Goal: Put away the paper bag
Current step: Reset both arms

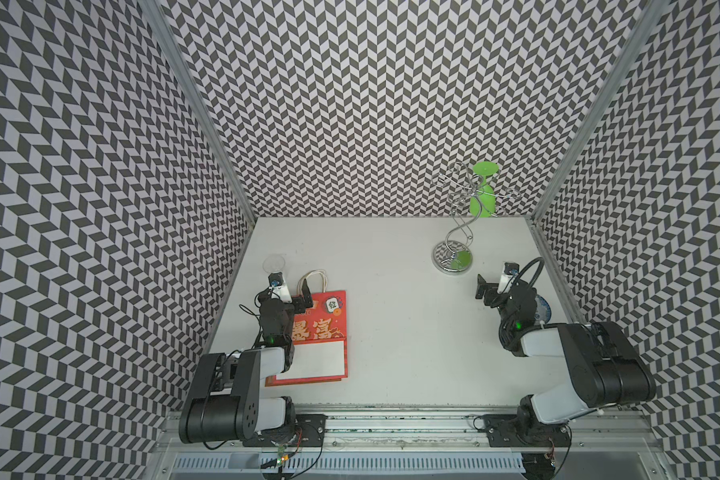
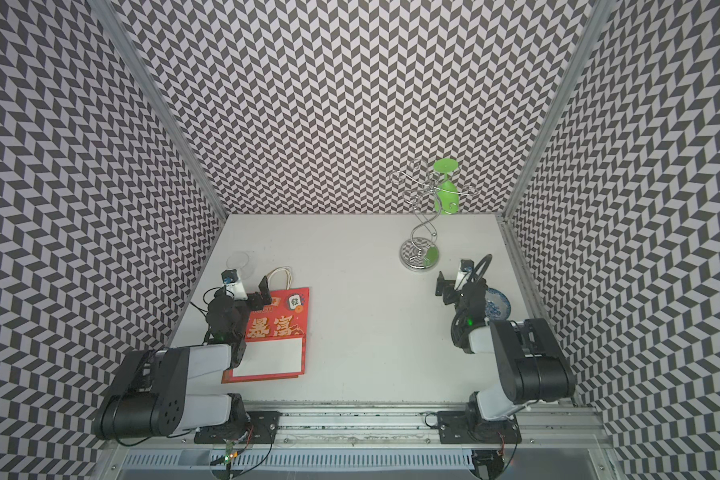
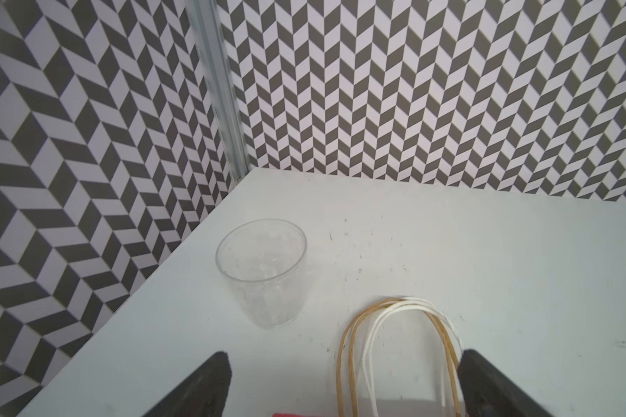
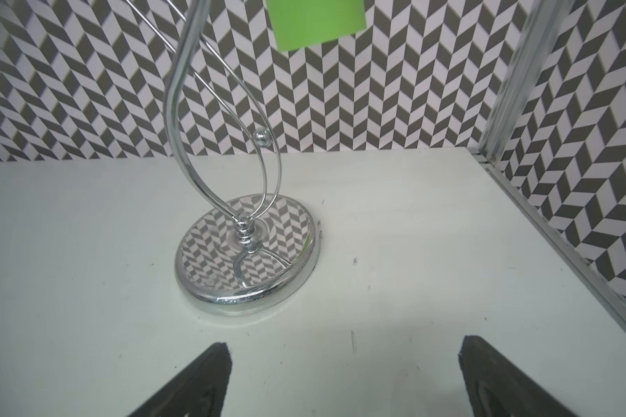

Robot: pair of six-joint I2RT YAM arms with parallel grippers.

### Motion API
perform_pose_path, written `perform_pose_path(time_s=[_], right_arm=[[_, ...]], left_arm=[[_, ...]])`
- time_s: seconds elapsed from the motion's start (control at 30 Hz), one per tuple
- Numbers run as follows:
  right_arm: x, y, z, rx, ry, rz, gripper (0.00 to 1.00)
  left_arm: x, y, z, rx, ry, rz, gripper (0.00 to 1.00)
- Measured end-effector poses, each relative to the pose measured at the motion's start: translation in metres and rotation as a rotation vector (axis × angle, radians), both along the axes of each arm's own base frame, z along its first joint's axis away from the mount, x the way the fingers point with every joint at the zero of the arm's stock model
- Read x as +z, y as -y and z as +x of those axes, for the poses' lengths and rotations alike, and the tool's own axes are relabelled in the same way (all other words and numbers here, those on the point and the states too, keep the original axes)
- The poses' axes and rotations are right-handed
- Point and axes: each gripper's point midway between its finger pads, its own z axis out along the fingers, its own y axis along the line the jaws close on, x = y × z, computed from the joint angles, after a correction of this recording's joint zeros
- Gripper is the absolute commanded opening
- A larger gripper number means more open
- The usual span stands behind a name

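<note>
left claw [image 3: 344,363], spread wide by handles [image 3: 398,300] of flat paper bag [image 1: 321,328], shld drop & pinch both cords tog; right claw [image 4: 344,361] spread, empty.

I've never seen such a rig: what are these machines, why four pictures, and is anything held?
Two robot arms stand at the near edge of a white table, each ending in a two-fingered gripper. Two pictures look down from overhead; two come from cameras on the wrists. A red paper bag lies flat by the left gripper, its cord handles beside a clear plastic cup. Facing the right gripper is a chrome wire stand with a green goblet hung upside-down; a blue-and-white plate lies beneath that arm. Both grippers are open, holding nothing.
</note>
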Motion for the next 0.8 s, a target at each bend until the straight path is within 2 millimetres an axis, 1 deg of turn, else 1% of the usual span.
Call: perform_pose_path(time_s=[0.07, 0.1, 0.23, 0.33, 0.4, 0.47, 0.57, 0.6, 0.7, 0.8], right_arm=[[-0.006, -0.001, -0.008, 0.012, -0.004, 0.002, 1.00], [-0.007, -0.002, -0.008, 0.016, -0.011, 0.002, 1.00], [0.010, -0.001, -0.003, 0.013, 0.060, 0.008, 1.00], [0.014, -0.002, -0.001, 0.016, 0.070, 0.010, 1.00], [0.016, -0.002, 0.000, 0.016, 0.075, 0.010, 1.00], [0.014, -0.002, -0.001, 0.018, 0.068, 0.010, 1.00], [0.013, -0.003, -0.001, 0.020, 0.064, 0.010, 1.00], [0.013, -0.003, -0.001, 0.020, 0.064, 0.010, 1.00], [0.013, -0.003, -0.001, 0.022, 0.064, 0.009, 1.00], [0.013, -0.003, 0.000, 0.024, 0.062, 0.010, 1.00]], left_arm=[[0.004, 0.003, 0.003, -0.020, 0.010, 0.005, 1.00], [0.006, 0.005, 0.005, -0.030, 0.018, 0.007, 1.00], [0.013, 0.013, 0.007, -0.078, 0.042, 0.013, 1.00], [0.021, 0.021, 0.006, -0.117, 0.094, 0.015, 0.99], [0.018, 0.026, 0.004, -0.137, 0.114, 0.025, 1.00], [0.006, 0.031, 0.000, -0.156, 0.107, 0.028, 1.00], [-0.013, 0.032, -0.001, -0.161, 0.062, 0.023, 1.00], [-0.013, 0.032, 0.000, -0.160, 0.061, 0.023, 1.00], [-0.001, 0.030, 0.005, -0.149, 0.097, 0.026, 1.00], [0.001, 0.029, 0.007, -0.135, 0.103, 0.028, 1.00]])
